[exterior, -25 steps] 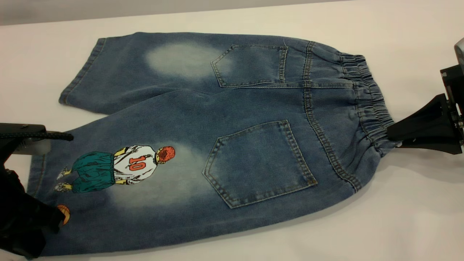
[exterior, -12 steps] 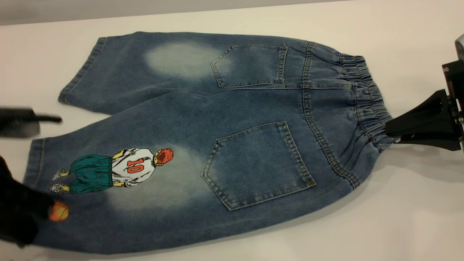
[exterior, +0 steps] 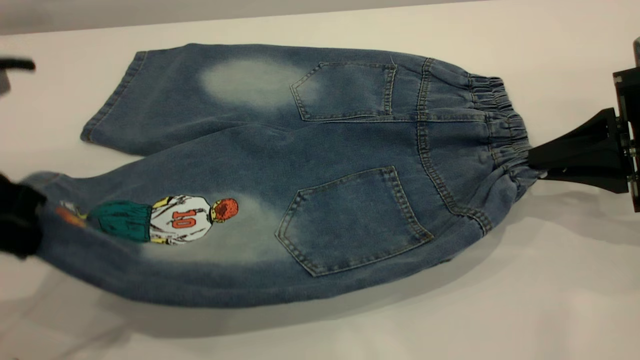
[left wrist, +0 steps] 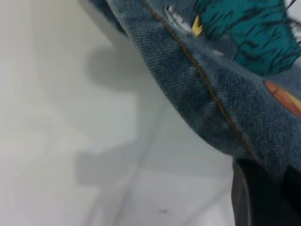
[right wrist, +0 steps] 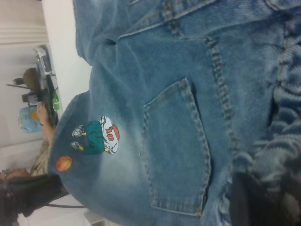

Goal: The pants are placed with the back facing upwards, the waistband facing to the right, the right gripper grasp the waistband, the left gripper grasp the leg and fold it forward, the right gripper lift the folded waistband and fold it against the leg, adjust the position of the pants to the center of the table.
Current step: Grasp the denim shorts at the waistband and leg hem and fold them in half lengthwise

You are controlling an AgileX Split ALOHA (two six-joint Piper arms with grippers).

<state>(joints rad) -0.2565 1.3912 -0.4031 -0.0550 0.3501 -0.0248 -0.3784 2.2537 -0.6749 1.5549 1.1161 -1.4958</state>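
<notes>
The pants [exterior: 310, 150] lie back up on the white table [exterior: 525, 300], blue denim with two patch pockets. The ruched waistband [exterior: 505, 125] points right. My right gripper [exterior: 536, 162] is shut on the waistband's near part and holds it a little off the table. At the far left my left gripper [exterior: 30, 220] is shut on the hem of the printed leg [exterior: 150, 250], which is raised with a shadow under it. In the left wrist view the hem [left wrist: 211, 94] hangs over one dark finger [left wrist: 263, 197]. The right wrist view shows the waistband [right wrist: 282, 117] bunched at the jaws.
The plain leg [exterior: 165, 95] rests flat toward the back. A black part of the left arm [exterior: 15, 65] juts in at the upper left edge. Bare tabletop lies in front of and behind the pants. In the right wrist view a person [right wrist: 28, 188] sits beyond the table's end.
My left gripper has lifted the printed leg's hem, so the near edge has come off the table. The right gripper has pulled the waistband slightly up and back.
</notes>
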